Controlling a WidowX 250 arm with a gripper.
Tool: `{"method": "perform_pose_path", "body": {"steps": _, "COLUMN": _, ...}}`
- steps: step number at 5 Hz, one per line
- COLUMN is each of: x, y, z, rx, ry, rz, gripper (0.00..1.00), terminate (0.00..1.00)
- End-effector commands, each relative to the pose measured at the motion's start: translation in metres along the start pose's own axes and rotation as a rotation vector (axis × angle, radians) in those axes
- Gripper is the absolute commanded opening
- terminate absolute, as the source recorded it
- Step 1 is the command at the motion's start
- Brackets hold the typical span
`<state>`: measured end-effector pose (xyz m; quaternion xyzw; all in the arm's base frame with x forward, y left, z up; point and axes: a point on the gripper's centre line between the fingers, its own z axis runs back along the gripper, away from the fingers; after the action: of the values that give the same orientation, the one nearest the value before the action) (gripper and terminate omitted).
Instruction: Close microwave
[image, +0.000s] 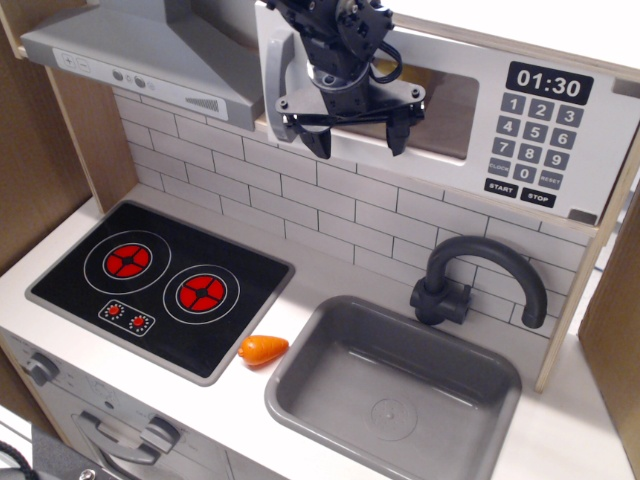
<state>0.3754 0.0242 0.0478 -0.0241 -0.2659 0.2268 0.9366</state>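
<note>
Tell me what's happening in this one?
A black robot gripper, jaws spread and holding nothing, is pressed against the white door of the toy wooden microwave, just right of its grey bar handle. The door looks nearly or fully shut against the cabinet. Below, the small orange carrot lies untouched on the counter.
</note>
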Motion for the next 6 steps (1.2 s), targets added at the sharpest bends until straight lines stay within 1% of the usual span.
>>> {"method": "perform_pose_path", "body": {"steps": 1, "x": 0.028, "y": -0.01, "z": 0.012, "rx": -0.025, "ry": -0.067, "rz": 0.032, "gripper": 1.0, "terminate": 0.0}}
{"method": "perform_pose_path", "body": {"steps": 3, "x": 0.035, "y": -0.011, "z": 0.01, "rx": -0.018, "ry": -0.079, "rz": 0.052, "gripper": 1.0, "terminate": 0.0}}
{"method": "perform_pose_path", "body": {"steps": 4, "x": 0.021, "y": -0.005, "z": 0.02, "rx": -0.019, "ry": -0.061, "rz": 0.031, "gripper": 1.0, "terminate": 0.0}}
{"method": "perform_pose_path", "body": {"steps": 5, "x": 0.0, "y": 0.002, "z": 0.039, "rx": -0.009, "ry": -0.023, "rz": 0.024, "gripper": 1.0, "terminate": 0.0}}
{"method": "perform_pose_path", "body": {"steps": 6, "x": -0.017, "y": 0.006, "z": 0.056, "rx": 0.036, "ry": 0.031, "rz": 0.012, "gripper": 1.0, "terminate": 0.0}}
